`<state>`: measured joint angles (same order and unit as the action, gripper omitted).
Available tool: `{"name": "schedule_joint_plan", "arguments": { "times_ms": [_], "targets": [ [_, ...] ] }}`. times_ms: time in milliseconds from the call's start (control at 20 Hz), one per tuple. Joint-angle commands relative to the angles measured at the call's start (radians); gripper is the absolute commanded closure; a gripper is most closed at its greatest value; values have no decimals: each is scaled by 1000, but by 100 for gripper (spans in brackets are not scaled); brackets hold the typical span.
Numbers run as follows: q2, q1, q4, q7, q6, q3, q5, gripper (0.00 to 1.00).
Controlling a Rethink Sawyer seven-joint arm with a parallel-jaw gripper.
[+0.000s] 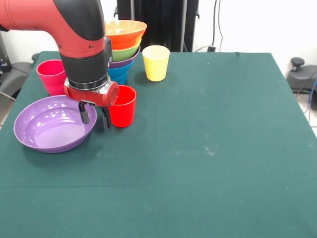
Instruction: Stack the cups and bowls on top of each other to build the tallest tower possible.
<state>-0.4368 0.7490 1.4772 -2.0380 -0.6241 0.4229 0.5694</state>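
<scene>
Pincer (95,117) fully parted, astride rim of glossy purple bowl (47,126); red cup (123,106) just beside; bowl tower (124,47) behind.

Gripper (95,118) at 9 o'clock of table (208,148), fingers parted astride right rim of purple bowl (49,126). Red cup (124,105) just beside, at 3 o'clock. Pink cup (51,76) at 11 o'clock. Tower (124,47) and yellow cup (156,62) toward 12 o'clock.
</scene>
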Motion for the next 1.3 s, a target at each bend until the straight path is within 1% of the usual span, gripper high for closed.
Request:
{"name": "schedule_joint_plan", "arguments": {
  "times_ms": [50,200,350,400,650,900,1000,1050,1150,1200,1300],
  "targets": [
    [76,8,41,82,89,-47,108,0],
    [98,12,34,77,117,-53,123,0],
    [102,16,31,99,136,-47,142,0],
    [102,12,26,103,143,-47,149,100],
    [93,-25,8,74,160,-71,172,100],
    [86,-58,-11,56,147,-91,173,100],
    [69,-75,-3,10,162,-107,160,100],
    [56,-78,9,2,147,-105,142,100],
    [2,-89,44,1,102,-99,105,100],
    [-27,-90,67,3,64,-90,75,100],
    [-83,-103,90,13,15,-77,38,100]
  ]
}}
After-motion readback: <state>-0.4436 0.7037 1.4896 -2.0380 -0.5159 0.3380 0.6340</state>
